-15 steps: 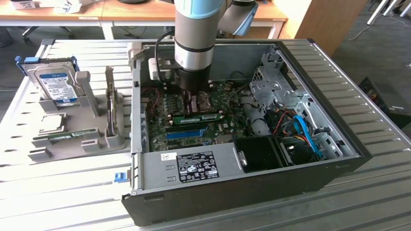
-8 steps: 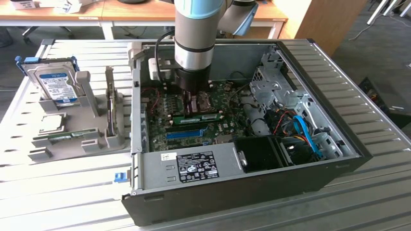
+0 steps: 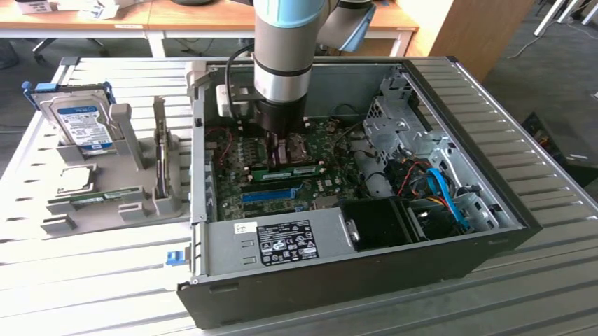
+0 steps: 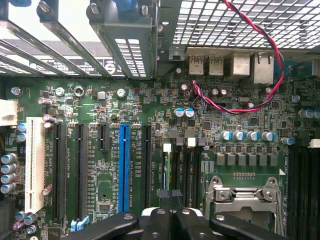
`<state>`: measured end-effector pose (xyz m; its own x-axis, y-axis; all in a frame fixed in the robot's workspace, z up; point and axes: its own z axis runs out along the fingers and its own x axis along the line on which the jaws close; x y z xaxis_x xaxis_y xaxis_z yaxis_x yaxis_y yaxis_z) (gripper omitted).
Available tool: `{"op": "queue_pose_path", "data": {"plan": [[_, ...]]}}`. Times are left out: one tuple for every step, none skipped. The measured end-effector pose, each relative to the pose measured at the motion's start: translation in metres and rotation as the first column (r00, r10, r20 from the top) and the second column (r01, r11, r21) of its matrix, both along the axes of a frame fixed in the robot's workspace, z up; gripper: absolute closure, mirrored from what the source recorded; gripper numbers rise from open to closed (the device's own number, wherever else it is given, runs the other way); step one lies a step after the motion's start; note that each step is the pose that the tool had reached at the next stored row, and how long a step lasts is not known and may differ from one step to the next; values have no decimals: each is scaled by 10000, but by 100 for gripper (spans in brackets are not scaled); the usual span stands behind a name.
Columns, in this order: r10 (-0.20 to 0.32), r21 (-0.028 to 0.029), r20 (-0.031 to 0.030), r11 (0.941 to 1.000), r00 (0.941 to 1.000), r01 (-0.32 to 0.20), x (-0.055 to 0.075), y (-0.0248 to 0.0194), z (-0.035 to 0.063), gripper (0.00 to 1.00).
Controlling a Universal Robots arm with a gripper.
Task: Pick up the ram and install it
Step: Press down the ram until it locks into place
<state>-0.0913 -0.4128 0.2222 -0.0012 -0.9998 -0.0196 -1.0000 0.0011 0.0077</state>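
So the arm [image 3: 285, 49] is reaching straight down into the open PC case [image 3: 374, 266], which lies on its side on the slatted metal counter [image 3: 94, 280]. The gripper [image 3: 277, 147] sits low over the motherboard [image 3: 323, 182], right by the memory slots next to the CPU socket [image 4: 243, 197].

From the wrist view, the fingers [image 4: 160, 220] are pinched together narrow, and there's a thin dark edge standing up between them, lined up with the row of black memory slots [image 4: 182, 165]. Honestly I can't tell from either shot whether that edge is the ram itself.

In the exterior view there's a green stick with a pale label [image 3: 285, 170] lying across the board just under the gripper, sitting in line with the slots. That looks like the ram, down at the board.

Off toward the exterior view's left there's a grey holder [image 3: 122, 196] on the counter with the blue-labelled hard drive [image 3: 80, 122] standing upright in it, a square silver processor chip [image 3: 75, 178] below that, and another green stick [image 3: 94, 199] lying low in the holder. A red and black twisted wire [image 4: 250, 60] loops across near the rear ports.
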Motion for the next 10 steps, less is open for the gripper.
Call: {"op": "queue_pose_path", "data": {"plan": [[0,0,0,10000,10000,0,0,0,0,89],[0,0,-1,10000,10000,0,0,0,2,89],[0,7,6,10000,10000,0,1,1,7,89],[1,14,10,10000,10000,-1,2,2,17,89],[0,6,3,10000,10000,0,1,1,36,89],[1,-1,-1,10000,10000,-1,0,0,57,89],[1,1,0,10000,10000,-1,0,0,75,89],[0,1,0,10000,10000,0,0,0,96,89],[0,1,0,10000,10000,0,0,0,120,89],[0,1,0,10000,10000,0,0,0,146,89]]}}
